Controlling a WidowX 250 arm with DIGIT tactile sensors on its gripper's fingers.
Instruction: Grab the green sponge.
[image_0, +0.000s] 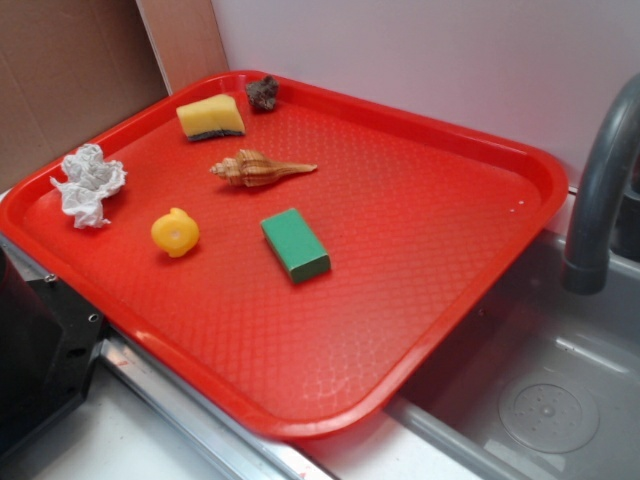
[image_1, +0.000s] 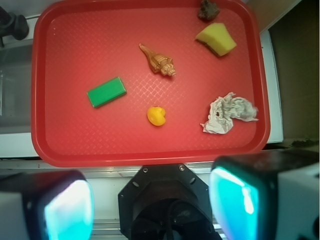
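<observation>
The setting is a sink counter against a pale wall (image_0: 420, 60), with a brown panel (image_0: 60, 70) behind at the left. A grey sink basin (image_0: 540, 390) lies at the lower right of the exterior view, and a dark grey faucet (image_0: 600, 190) rises at the right edge, its upper part cut off by the frame. A black body (image_0: 35, 350) at the lower left is also cut off and cannot be identified.

A large red tray (image_0: 400, 260) rests over the counter, one corner overhanging the basin. On it, from largest to smallest: a crumpled white paper wad (image_0: 88, 183) near the left rim; the green sponge (image_0: 295, 244), lying flat near the tray's middle, apart from every other item; a yellow sponge (image_0: 211, 117) with a dark underside near the far rim; a long tan seashell (image_0: 260, 169) between the two sponges; a small yellow duck-shaped toy (image_0: 175, 232) beside the green sponge; and a small dark brown lump (image_0: 263, 93) at the far rim, too indistinct to name.

The arm does not appear in the exterior view. In the wrist view the gripper (image_1: 152, 200) hangs high above the tray's near edge, looking straight down. Its two fingers (image_1: 67, 210) stand wide apart, blurred, cut off by the frame, and hold nothing.
</observation>
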